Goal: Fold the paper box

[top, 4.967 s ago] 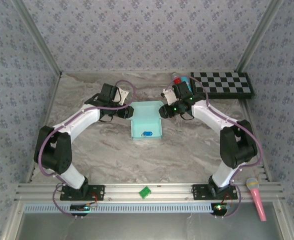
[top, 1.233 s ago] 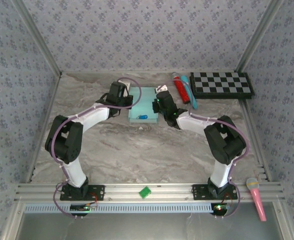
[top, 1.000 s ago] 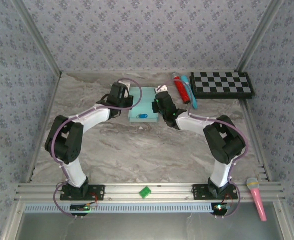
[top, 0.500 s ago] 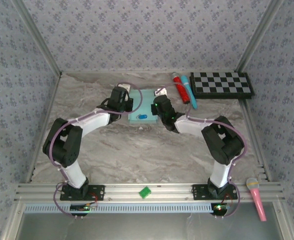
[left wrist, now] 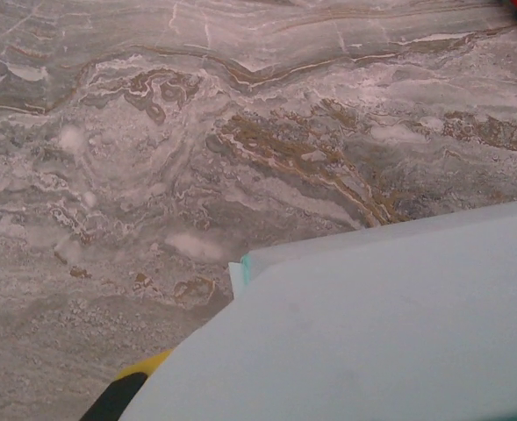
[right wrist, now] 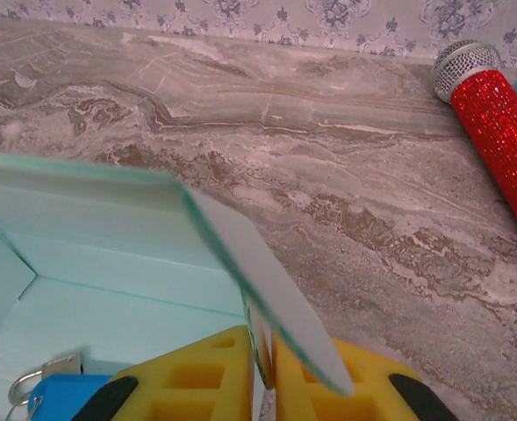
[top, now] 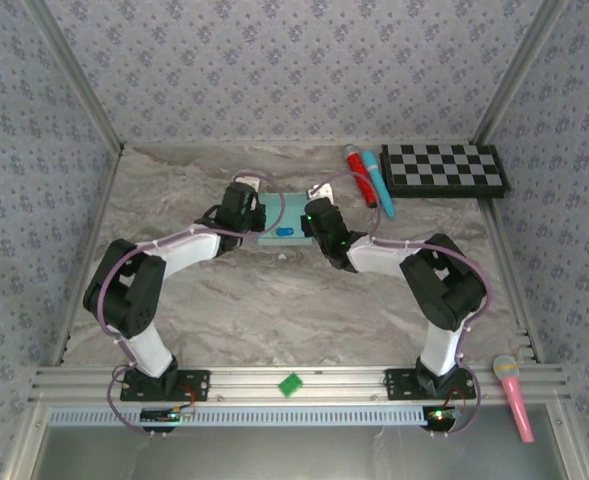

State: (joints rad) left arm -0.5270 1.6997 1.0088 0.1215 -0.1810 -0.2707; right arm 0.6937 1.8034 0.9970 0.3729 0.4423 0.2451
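- At the near rail, a small green block [top: 291,384] and a pink microphone [top: 511,395] lie well apart from the work.
- The paper box [top: 282,208] sits toward the far side of the counter [top: 224,300], between the two pincers. A blue tag on a metal ring [right wrist: 52,392] lies inside it.
- The right pincer [right wrist: 262,373] is clenched on a thin side flap of the box, with its yellow fingers [right wrist: 201,377] one on either side of the card.
- The left pincer [top: 256,213] is at the box's left side. Card covers the lower right of its wrist view, so I cannot tell whether it grips.
- The step looks like closing a flap over the tray. It would go best by pinching near the crease and turning the flap about that line rather than pulling. The left side should brace so the box does not slide, and the tag must stay clear of the seam.
- Beyond the box lie a red glitter microphone [right wrist: 495,114] and a checkerboard [top: 444,168], so any swing should stay short of them.
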